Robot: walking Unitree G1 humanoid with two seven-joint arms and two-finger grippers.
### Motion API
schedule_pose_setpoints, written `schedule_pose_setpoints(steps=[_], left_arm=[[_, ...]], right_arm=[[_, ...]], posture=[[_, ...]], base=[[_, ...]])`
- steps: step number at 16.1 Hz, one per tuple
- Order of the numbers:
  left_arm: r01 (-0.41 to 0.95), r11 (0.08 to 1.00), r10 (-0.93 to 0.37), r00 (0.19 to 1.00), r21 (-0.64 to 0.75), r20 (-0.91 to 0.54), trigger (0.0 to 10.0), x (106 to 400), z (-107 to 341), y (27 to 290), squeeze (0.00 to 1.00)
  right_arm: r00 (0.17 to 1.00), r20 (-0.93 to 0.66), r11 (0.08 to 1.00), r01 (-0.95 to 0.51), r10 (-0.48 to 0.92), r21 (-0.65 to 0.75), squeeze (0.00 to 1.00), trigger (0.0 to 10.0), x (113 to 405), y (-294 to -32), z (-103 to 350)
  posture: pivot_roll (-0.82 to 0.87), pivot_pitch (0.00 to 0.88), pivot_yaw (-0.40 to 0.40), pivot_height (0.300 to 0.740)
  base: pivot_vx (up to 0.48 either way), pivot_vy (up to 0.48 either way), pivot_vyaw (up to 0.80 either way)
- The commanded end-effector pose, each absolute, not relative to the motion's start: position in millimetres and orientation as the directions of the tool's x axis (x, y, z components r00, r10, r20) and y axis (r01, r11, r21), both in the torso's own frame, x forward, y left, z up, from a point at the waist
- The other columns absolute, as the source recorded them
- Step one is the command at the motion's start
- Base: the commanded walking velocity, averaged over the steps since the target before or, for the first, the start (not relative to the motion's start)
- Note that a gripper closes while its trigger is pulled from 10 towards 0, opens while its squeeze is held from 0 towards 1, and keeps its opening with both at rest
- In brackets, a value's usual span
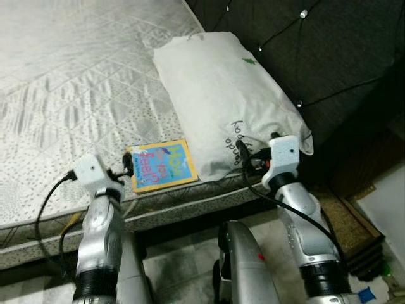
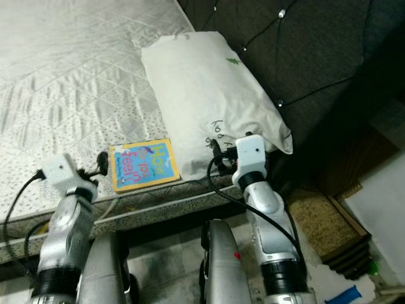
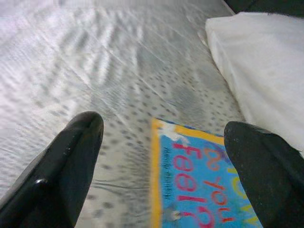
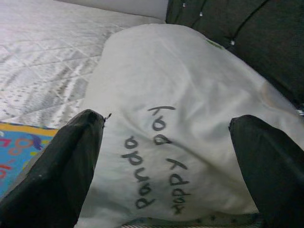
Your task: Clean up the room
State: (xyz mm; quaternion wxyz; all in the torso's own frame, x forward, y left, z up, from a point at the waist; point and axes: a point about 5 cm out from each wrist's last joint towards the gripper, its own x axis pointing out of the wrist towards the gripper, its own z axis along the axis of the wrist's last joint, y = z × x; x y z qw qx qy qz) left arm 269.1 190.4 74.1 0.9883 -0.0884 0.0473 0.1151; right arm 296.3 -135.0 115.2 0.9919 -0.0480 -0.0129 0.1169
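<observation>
A thin children's book (image 1: pixel 162 166) with a blue cover and yellow border lies flat near the mattress edge, its right side touching the white pillow (image 1: pixel 221 95). My left gripper (image 3: pixel 166 166) is open just short of the book (image 3: pixel 204 180), fingers spread to either side of its left edge. Over at the pillow's near end, by the handwritten black lettering (image 4: pixel 156 156), my right gripper (image 4: pixel 166 161) stands open with nothing between its fingers. In the head view the left gripper (image 1: pixel 120 172) is beside the book and the right gripper (image 1: pixel 250 158) is against the pillow.
The bare quilted mattress (image 1: pixel 69 95) stretches away to the left and back. A dark tufted headboard (image 1: pixel 329 57) rises behind the pillow. Beside the bed on the right sits a low speckled stand (image 1: pixel 348 228). Tiled floor (image 1: pixel 183 253) lies below the mattress edge.
</observation>
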Motion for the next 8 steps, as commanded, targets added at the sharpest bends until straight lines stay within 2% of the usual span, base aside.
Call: schedule_pose_setpoints(steps=[1,2,3,4,5,7,8], left_arm=[[-0.222,0.972,0.217,0.974,-0.074,-0.068,10.0,262.5,81.4,186.2,1.0],[-0.285,0.958,0.287,0.956,0.04,-0.067,10.0,250.1,81.8,191.7,1.0],[-0.34,0.936,0.346,0.937,0.092,-0.057,10.0,248.4,83.9,195.9,1.0],[-0.339,0.935,0.343,0.939,0.105,-0.03,10.0,250.8,89.8,195.7,0.89],[-0.373,0.912,0.375,0.927,0.168,0.023,10.0,257.0,100.4,197.4,0.0],[-0.377,0.908,0.359,0.925,0.181,0.126,10.0,263.2,116.0,195.4,0.0],[-0.327,0.931,0.304,0.941,0.161,0.151,10.0,264.6,118.1,191.3,0.0]], right_arm=[[0.971,0.011,0.967,-0.239,0.241,-0.094,0.0,10.0,297.8,-133.8,112.3],[0.963,-0.02,0.96,-0.269,0.268,-0.074,0.0,10.0,299.4,-127.5,103.4],[0.959,-0.028,0.957,-0.283,0.282,-0.066,0.0,10.0,302.8,-123.1,101.1],[0.957,-0.022,0.955,-0.29,0.289,-0.058,0.0,10.0,307.1,-120.4,102.1],[0.957,-0.008,0.955,-0.291,0.291,-0.049,0.0,10.0,313.8,-117.6,105.8],[0.953,0.036,0.953,-0.3,0.301,-0.032,0.0,10.0,319.8,-112.5,114.9],[0.951,0.059,0.952,-0.302,0.304,-0.043,0.0,10.0,321.7,-109.9,119.1]], posture=[[-0.02,0.037,-0.057,0.577],[0.01,0.03,-0.057,0.577],[0.02,0.025,-0.057,0.577],[0.03,0.019,-0.056,0.577],[0.04,0.014,-0.058,0.577],[0.04,0.008,-0.059,0.577],[0.05,0.0,-0.055,0.577]], base=[[0.0,0.0,0.0],[0.0,0.0,0.0],[0.0,0.0,0.0],[0.0,0.0,0.0],[0.0,0.0,0.0],[0.0,0.0,0.0],[0.0,0.0,0.0]])
